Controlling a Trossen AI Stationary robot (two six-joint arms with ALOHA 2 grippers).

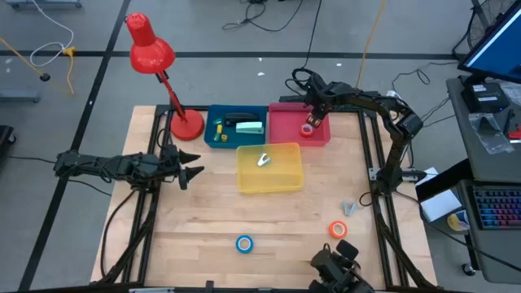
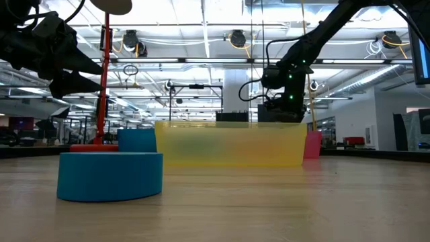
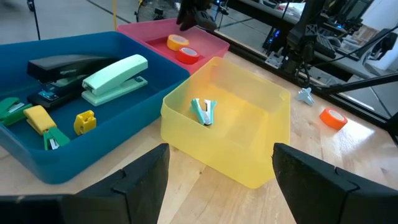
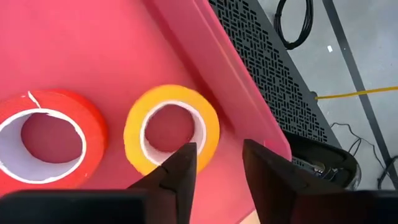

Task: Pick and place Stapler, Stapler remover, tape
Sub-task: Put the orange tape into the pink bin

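High view, sorting: the right tool (image 1: 308,119) hangs over the pink tray (image 1: 281,130), just above the yellow tape roll (image 1: 307,129) lying in it.
High view, waiting arm: the left tool (image 1: 192,168) sits well above the tabletop (image 1: 203,220) beside the yellow tray (image 1: 249,181), fingers spread and empty.
High view, left to do: a blue tape roll (image 1: 245,243) and an orange tape roll (image 1: 339,229) lie loose near the front edge, with a small grey staple remover (image 1: 348,208) just beside the orange one.
High view, surroundings: a red desk lamp (image 1: 152,54) stands by the blue tray (image 1: 213,138).
Low view: the blue roll fills the foreground and the yellow tray hides the pink one, so the drop itself is not seen.
Left wrist view: the blue tray holds a mint stapler (image 3: 116,77) and a black stapler (image 3: 59,65); a teal staple remover (image 3: 203,111) lies in the yellow tray.
Right wrist view: the fingers (image 4: 175,171) stand apart and hold nothing, close over a yellow tape roll (image 4: 171,128) beside the red one.
Step, judged: a tape drop looks finished.
Next, judged: lift clear of the tray wall, then reach for the orange roll without nudging the grey remover.
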